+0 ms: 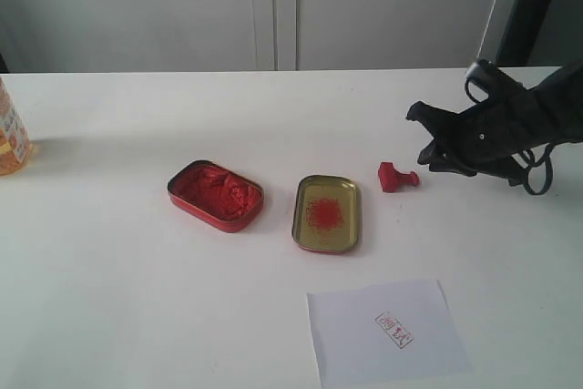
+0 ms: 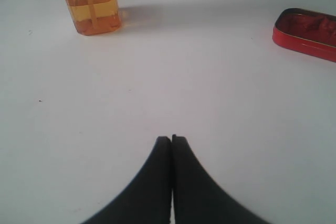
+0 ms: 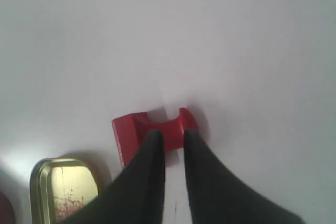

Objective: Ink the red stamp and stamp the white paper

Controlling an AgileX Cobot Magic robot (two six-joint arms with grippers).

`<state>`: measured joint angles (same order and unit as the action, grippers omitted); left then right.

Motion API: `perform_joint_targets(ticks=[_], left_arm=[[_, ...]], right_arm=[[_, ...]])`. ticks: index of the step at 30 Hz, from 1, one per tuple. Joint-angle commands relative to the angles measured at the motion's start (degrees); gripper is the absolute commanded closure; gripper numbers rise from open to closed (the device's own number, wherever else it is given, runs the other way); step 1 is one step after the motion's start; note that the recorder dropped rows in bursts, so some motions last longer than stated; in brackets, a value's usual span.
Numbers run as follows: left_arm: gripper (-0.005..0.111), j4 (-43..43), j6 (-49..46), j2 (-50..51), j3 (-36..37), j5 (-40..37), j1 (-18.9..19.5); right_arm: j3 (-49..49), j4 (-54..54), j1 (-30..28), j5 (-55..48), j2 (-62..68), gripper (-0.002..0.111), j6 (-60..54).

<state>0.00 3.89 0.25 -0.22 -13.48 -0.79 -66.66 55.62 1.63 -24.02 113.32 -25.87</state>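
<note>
Now our right gripper (image 3: 173,136) hovers with its jaws slightly parted and gripping nothing. It is near the one red stamp (image 1: 393,177), which lies tipped on its side on the white table (image 1: 109,271) just right of the single gold-lined lid (image 1: 310,225), while our left gripper (image 2: 171,140) has its fingers pressed together, empty. Further out we count one red tin of paste (image 1: 215,195), one white paper (image 1: 355,357) bearing one red rectangular imprint (image 1: 393,329), and one orange bottle (image 2: 90,1). The imprint's marks look like characters, but we cannot read them, nor the bottle's label.
</note>
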Motion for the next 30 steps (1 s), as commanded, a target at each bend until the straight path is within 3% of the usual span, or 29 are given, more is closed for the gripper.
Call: perform_joint_targets(ticks=[1,8,19,24,30], left_arm=[[0.107,0.0,0.1,-0.2,0.2,0.1,0.0],[0.107,0.0,0.1,-0.2,0.2,0.1,0.0],[0.107,0.0,0.1,-0.2,0.2,0.1,0.0],[0.107,0.0,0.1,-0.2,0.2,0.1,0.0],[0.107,0.0,0.1,-0.2,0.2,0.1,0.0]], right_arm=[[-0.1,-4.2,-0.6,-1.6,-1.5,0.108,0.2],[-0.1,-8.5,-0.6,-4.5,-2.8,0.108,0.2],[-0.1,-29.2,-0.6,-12.6,-8.7,0.108,0.8],[-0.1,-46.6,-0.6,-16.7,-9.8,0.108,16.9],[-0.1,-55.6,-0.6,-19.5,-9.9,0.108,27.0]])
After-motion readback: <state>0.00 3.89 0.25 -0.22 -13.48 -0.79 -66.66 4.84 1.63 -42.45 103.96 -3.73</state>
